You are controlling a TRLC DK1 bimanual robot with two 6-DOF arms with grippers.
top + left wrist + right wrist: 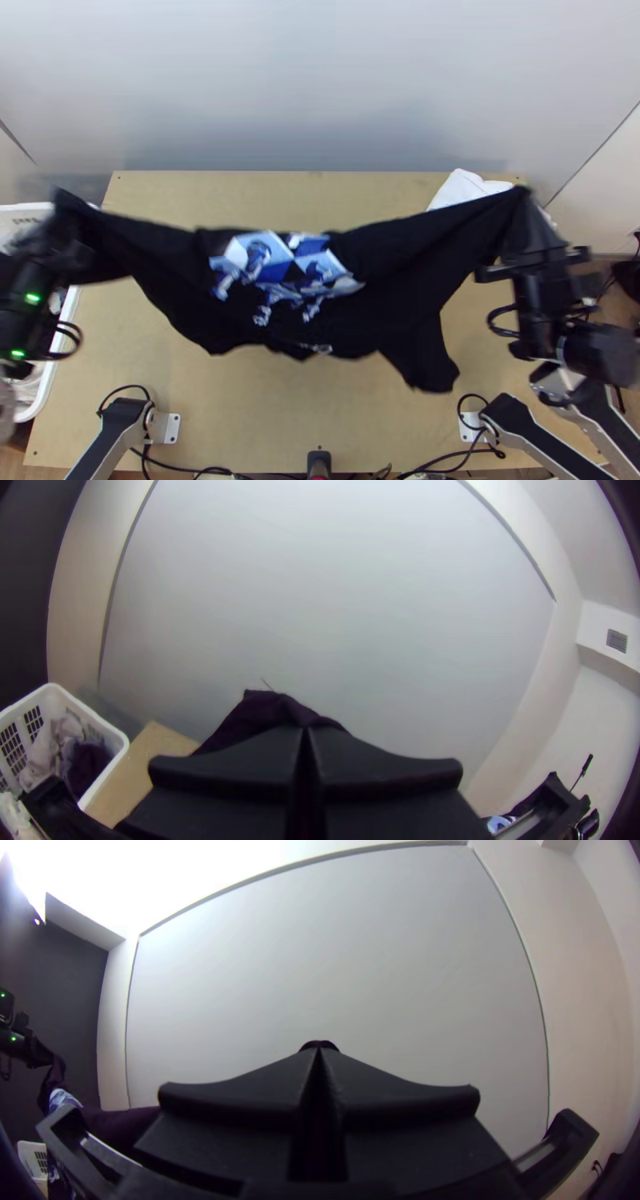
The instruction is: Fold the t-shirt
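In the top view, the black t-shirt [384, 256] is stretched above the wooden table [240, 424], from the left gripper [62, 206] across to the right gripper [526, 198], and it sags in the middle, with its blue-white print [276, 268] facing up. Near the table's far right corner there is a white cloth [460, 188], and the t-shirt overlaps a part of it in this view. Black cables [172, 466] run along the near edge. At the left side stands a white basket [45, 380]; the left arm lies across it in this view, so its contents are hard to tell.

In the left wrist view, the left gripper [305, 732] is pressed closed on a portion of the t-shirt, and dark fabric rises behind the tips. The basket is open at the top and contains light cloth [50, 747] and dark cloth [90, 763], both crumpled (one beside the other, I would say). A pale wall panel [333, 613] is behind.

In the right wrist view, the right gripper [319, 1052] is clenched as well, with a small bit of the t-shirt at its tips. Farther off are the left arm with green lights and a part of the basket.
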